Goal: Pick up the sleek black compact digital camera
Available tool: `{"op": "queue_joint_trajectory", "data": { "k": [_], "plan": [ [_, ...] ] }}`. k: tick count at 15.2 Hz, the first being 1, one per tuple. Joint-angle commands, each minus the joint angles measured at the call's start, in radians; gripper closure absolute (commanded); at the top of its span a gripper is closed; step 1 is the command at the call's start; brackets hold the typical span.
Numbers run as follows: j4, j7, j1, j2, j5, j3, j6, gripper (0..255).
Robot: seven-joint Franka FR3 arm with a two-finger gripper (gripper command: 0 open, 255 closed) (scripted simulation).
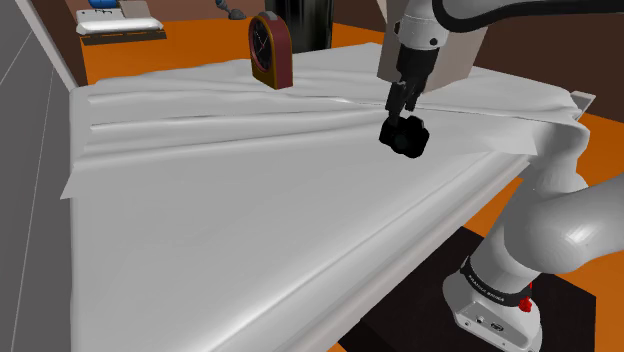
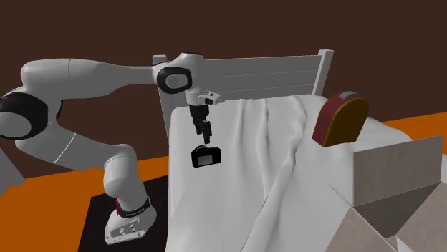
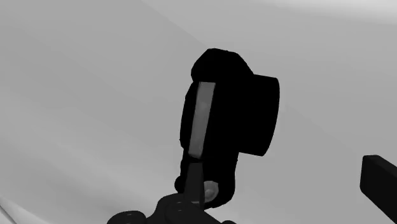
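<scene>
Camera (image 1: 404, 135) resting on the bed (image 1: 250, 230), clock (image 1: 271, 50) standing on it, seemingly near the headboard (image 2: 251, 71).

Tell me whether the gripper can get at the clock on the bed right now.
Probably not yet: the gripper is open just above the black camera, which lies on the white sheet. The clock stands upright farther along, with nothing between them.

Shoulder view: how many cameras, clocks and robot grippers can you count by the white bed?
black camera: 1
dark red clock: 1
black gripper: 1
Total: 3
</scene>
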Motion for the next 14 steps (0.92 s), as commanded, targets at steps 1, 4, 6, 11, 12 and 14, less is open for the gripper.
{"op": "queue_joint_trajectory", "data": {
  "k": [1, 4, 6, 11, 12, 14],
  "plan": [
    [0.000, 0.000, 0.000, 0.000, 0.000, 0.000, 0.000, 0],
    [0.006, 0.108, -0.078, -0.002, 0.034, -0.048, -0.041, 0],
    [-0.023, 0.109, -0.079, -0.006, 0.033, -0.049, -0.016, 0],
    [-0.093, 0.110, -0.080, -0.011, 0.030, -0.052, 0.049, 0],
    [-0.102, 0.110, -0.080, -0.011, 0.029, -0.053, 0.057, 0],
    [-0.100, 0.108, -0.081, -0.012, 0.028, -0.054, 0.055, 255]
  ]
}}
